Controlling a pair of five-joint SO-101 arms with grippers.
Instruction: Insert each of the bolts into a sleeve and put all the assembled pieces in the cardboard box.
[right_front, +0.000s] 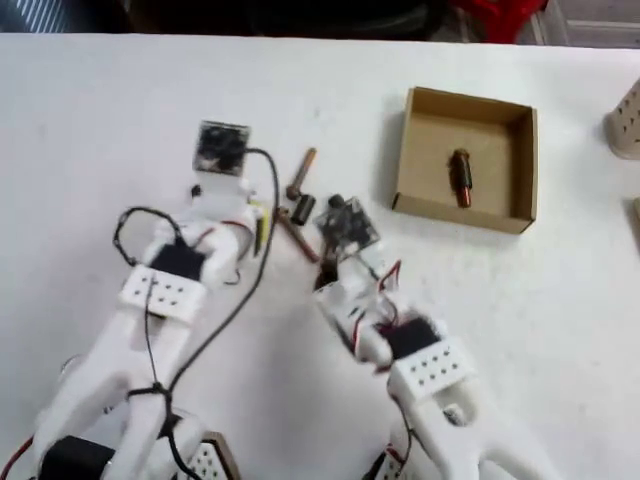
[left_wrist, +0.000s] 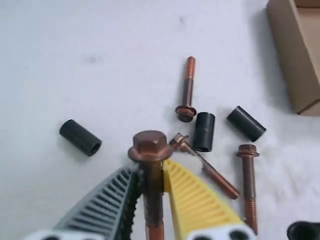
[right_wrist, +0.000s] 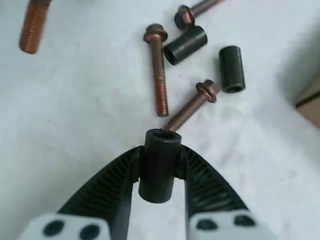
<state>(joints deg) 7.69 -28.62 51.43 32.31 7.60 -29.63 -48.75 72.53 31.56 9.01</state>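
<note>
The left hand (left_wrist: 150, 169) is squeezed tight on a bolt (left_wrist: 148, 145), whose head pokes out past the tips. More bolts (left_wrist: 187, 85) and black sleeves (left_wrist: 204, 131) lie loose near the middle of the white surface (left_wrist: 75, 60). The right hand (right_wrist: 160, 150) grips one sleeve (right_wrist: 159, 167). Toward the right edge sits the cardboard box (right_front: 420, 140), with one put-together piece (right_front: 461, 177) inside.
</note>
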